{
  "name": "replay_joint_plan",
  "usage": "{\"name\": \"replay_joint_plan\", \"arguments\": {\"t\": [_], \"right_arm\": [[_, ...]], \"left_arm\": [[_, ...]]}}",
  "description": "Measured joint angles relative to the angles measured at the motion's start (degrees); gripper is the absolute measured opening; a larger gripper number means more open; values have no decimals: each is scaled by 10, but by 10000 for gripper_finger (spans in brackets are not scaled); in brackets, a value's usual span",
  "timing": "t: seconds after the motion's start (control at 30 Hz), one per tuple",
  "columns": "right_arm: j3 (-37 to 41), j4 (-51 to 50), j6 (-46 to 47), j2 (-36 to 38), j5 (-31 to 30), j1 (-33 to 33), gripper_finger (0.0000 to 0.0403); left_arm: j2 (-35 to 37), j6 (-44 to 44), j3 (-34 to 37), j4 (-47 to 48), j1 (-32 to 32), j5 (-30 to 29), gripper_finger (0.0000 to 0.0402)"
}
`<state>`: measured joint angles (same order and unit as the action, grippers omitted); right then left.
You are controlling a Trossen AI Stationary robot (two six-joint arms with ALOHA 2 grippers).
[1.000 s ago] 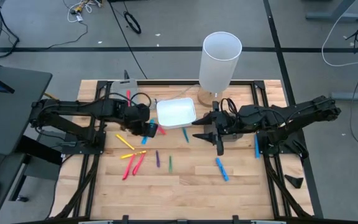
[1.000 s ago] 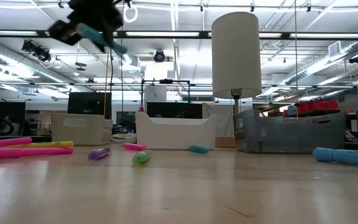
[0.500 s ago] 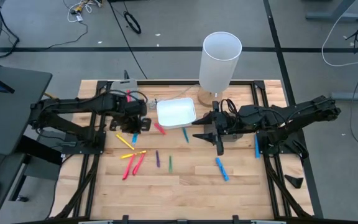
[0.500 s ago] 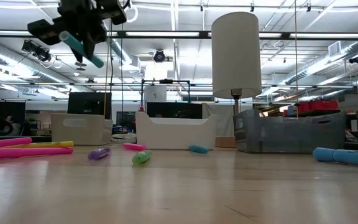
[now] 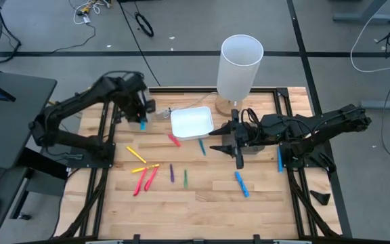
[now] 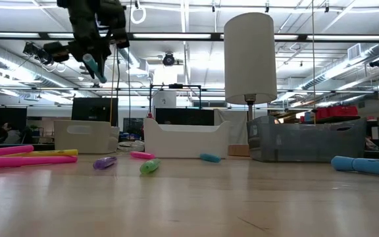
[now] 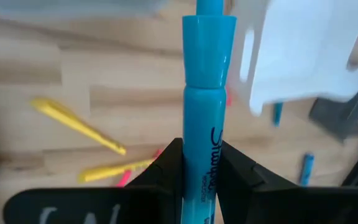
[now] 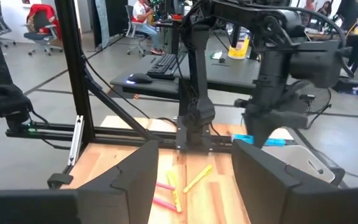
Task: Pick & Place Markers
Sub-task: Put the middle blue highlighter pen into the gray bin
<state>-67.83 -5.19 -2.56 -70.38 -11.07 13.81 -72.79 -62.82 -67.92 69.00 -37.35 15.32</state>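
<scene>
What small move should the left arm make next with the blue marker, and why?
Probably carry it sideways to above the white tray before opening. The left gripper holds the blue marker high above the table, left of the tray rather than over it. The right gripper waits open.

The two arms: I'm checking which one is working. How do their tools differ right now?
The left tool is raised above the table, shut on a blue marker; the right tool is open and holds nothing. The left tool is left of the white tray; the right tool is right of it. Both are dark, two-fingered.
</scene>
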Motion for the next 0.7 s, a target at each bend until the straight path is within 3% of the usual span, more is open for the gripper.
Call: {"name": "replay_joint_plan", "arguments": {"t": [0.37, 0.7], "right_arm": [[0, 0, -39, 0, 0, 0, 204], [0, 0, 1, 0, 0, 0, 204]], "left_arm": [[-32, 121, 0, 4, -207, 13, 66], [-80, 170, 0, -11, -287, 3, 66]]}}
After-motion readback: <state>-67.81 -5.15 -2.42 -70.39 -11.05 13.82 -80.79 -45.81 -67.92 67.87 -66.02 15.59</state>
